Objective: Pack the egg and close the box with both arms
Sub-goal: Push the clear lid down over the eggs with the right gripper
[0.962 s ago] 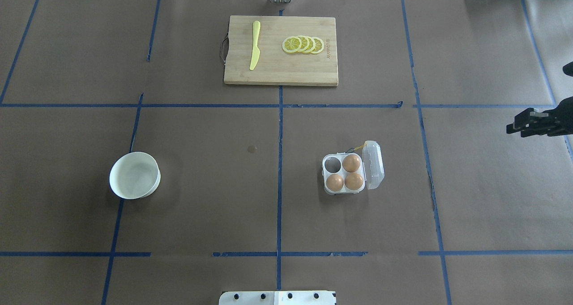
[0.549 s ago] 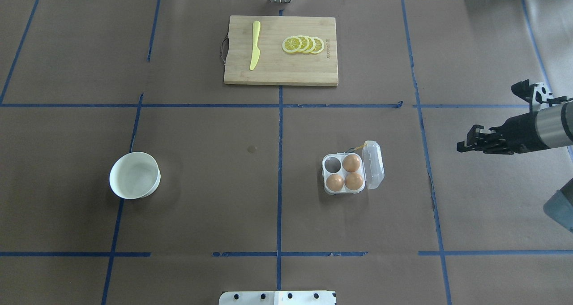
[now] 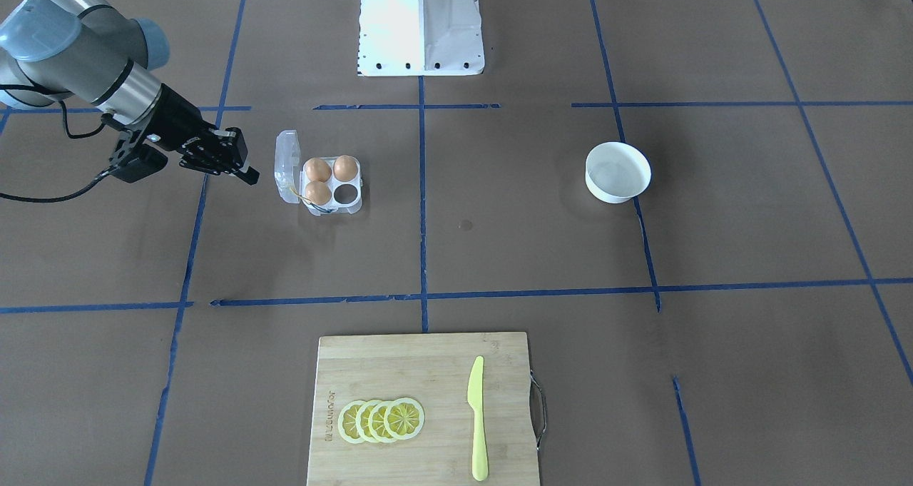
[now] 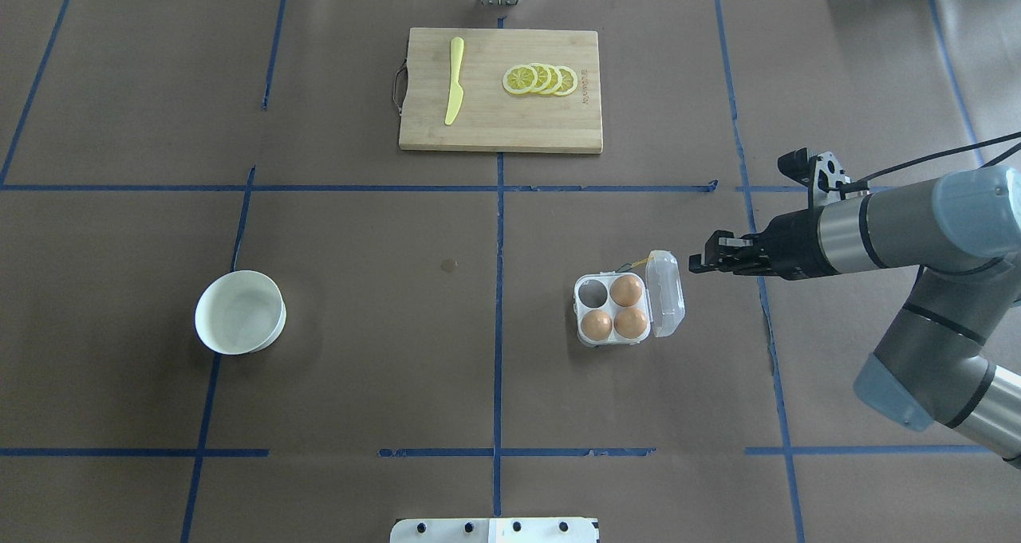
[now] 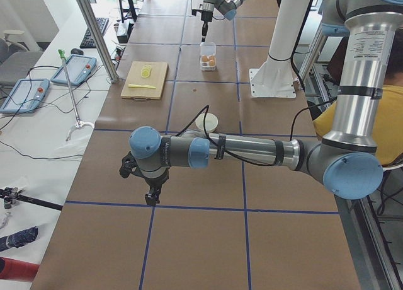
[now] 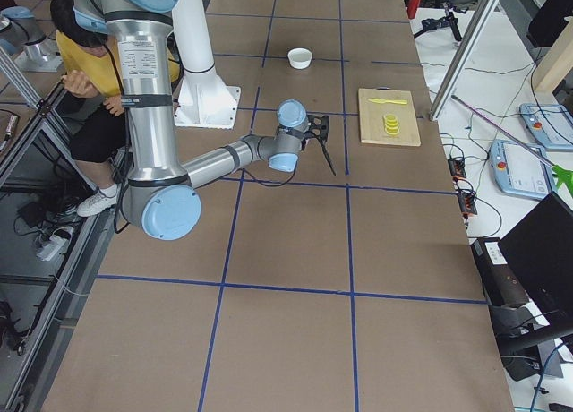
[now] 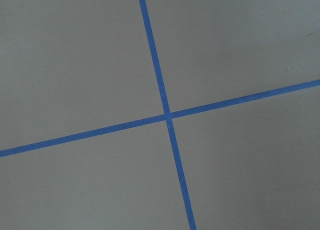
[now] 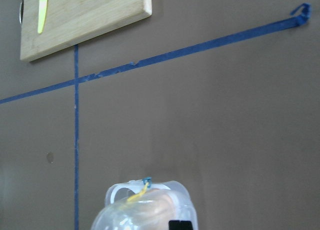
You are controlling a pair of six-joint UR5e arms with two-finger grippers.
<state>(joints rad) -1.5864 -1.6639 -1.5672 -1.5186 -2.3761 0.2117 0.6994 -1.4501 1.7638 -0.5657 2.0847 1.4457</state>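
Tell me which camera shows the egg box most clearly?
The overhead exterior view: the box lies open, three eggs, one empty cup. Front-facing shows nearly the same; exterior left shows it tiny; the right wrist only its lid and part of the tray.

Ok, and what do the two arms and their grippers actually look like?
Both are built alike. The right arm is silver-grey tubing with light-blue joint caps. It ends in a black right gripper, and a thin black cable trails from its wrist. The left arm has the same silver tubes and blue caps, and a black left gripper. No markings are legible.
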